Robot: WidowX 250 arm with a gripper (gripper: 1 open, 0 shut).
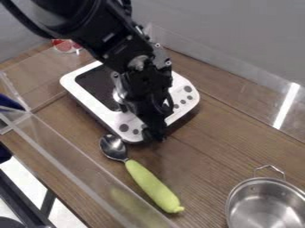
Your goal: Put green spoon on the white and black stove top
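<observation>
The claw (pixel 152 134) hangs wide open over the stove (pixel 105 89), partly hiding it. Beside the stove, the green spoon (pixel 152 183) lies on the counter (pixel 202 165), near the steel pot (pixel 266 203).

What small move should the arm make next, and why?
Probably ease the open black gripper toward the camera and over the spoon's thick yellow-green plastic handle, before lowering: the gripper hangs over the white and black stove top, while the spoon lies on the brown wooden table beside it.
</observation>
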